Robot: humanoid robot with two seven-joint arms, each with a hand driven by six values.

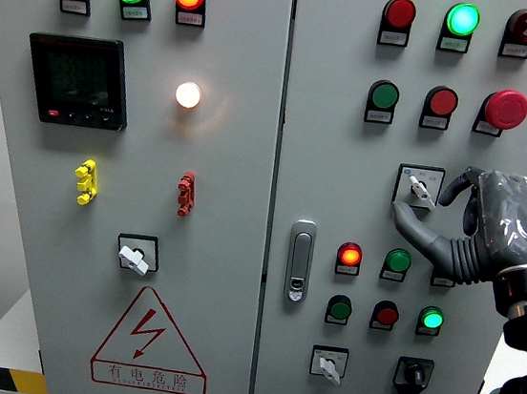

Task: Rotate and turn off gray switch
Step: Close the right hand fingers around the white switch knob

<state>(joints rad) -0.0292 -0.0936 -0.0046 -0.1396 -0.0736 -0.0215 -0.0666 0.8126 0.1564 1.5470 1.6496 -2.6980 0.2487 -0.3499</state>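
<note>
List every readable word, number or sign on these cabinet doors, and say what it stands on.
"有电危险" with a lightning bolt: red triangle warning sign on the left door.
Digital meter: display too dim to read.
Small label plates under the lights and buttons, e.g.: too small to read.

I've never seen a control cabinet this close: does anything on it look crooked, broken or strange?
Nothing looks broken. The rotary switches sit at different angles: the gray switch by the right hand and the two lower gray ones are tilted, which is likely just their setting. Several lamps glow; the white lamp is brightest.
</note>
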